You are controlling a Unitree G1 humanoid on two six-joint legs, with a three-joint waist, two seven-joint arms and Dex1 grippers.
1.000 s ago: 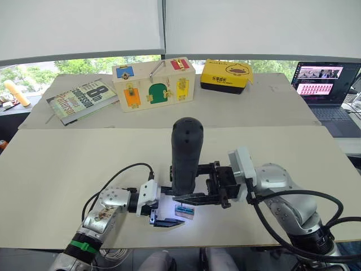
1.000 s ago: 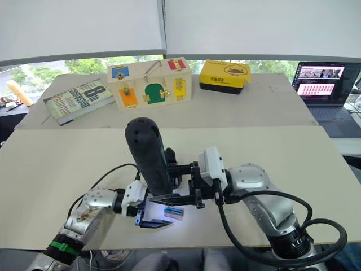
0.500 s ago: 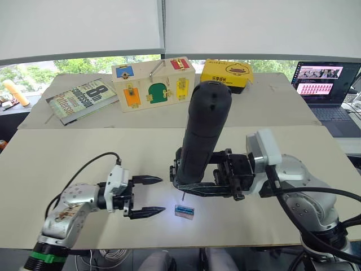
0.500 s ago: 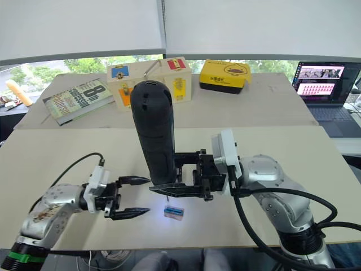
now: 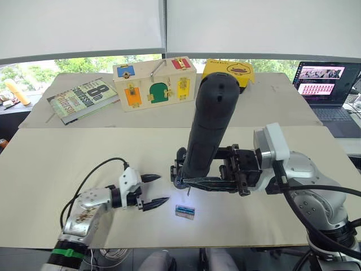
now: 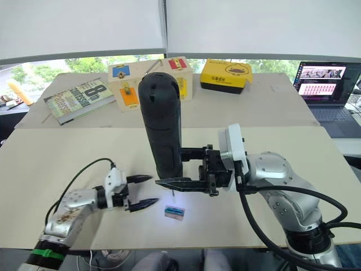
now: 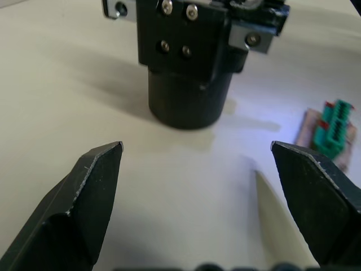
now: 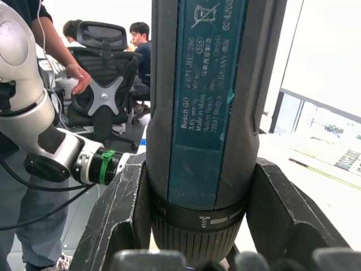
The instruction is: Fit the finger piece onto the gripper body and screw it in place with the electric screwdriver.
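The electric screwdriver stands nearly upright over the middle of the near table, tilted a little toward the far edge at its top, its thin bit pointing down with a small light at the tip casting a bright spot on the tabletop. The right gripper clamps it low on the barrel, 1 black finger on each side; the right wrist view shows both fingers pressed against the tool's body just above its collar.

Just beside the lit spot, toward the near edge, lies a small green-and-tan block, flat on the table and apart from the bit. The left gripper hovers low just left of it, its 2 fingers spread apart and holding nothing.

On the far table stand a wooden latch box with coloured doors, a book toward the left edge, and a yellow box partly behind the screwdriver. A laptop sits open at the right.
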